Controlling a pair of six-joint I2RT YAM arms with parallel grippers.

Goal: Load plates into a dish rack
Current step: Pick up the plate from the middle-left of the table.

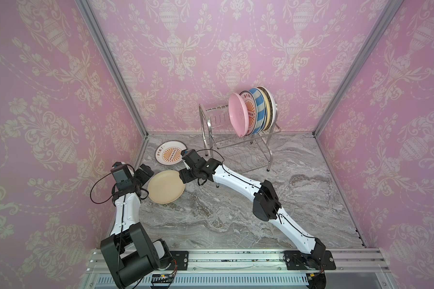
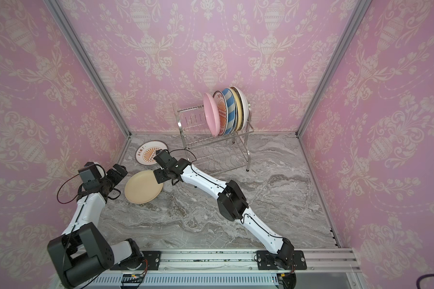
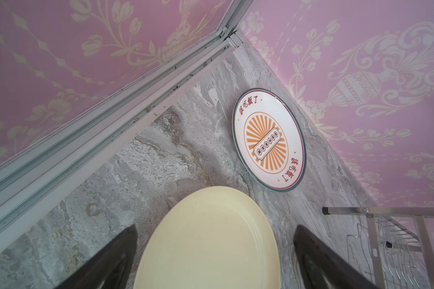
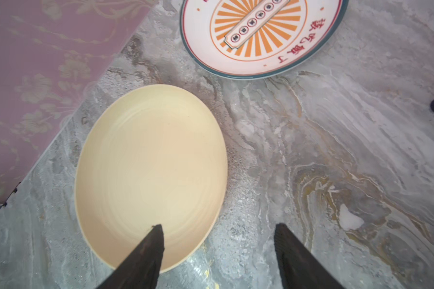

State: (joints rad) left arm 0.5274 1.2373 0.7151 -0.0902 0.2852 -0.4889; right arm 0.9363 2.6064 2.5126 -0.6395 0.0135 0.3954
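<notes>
Right end effector [image 4: 219,225] hovered open, one jaw over the cream plate's [image 4: 150,162] near rim, the other beyond it above the table [image 4: 336,150]. Left end effector [image 3: 215,226], also open, flanked the far edge. Stiff, slick and breakable, the plate probably needed a firm rim pinch.

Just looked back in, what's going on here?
The right gripper, open, straddles the rim of the round cream plate on the grey marble table; the left gripper, also open, sits at its opposite side. A white orange-sunburst plate lies flat nearby. The chrome wire dish rack already holds a row of upright plates.
</notes>
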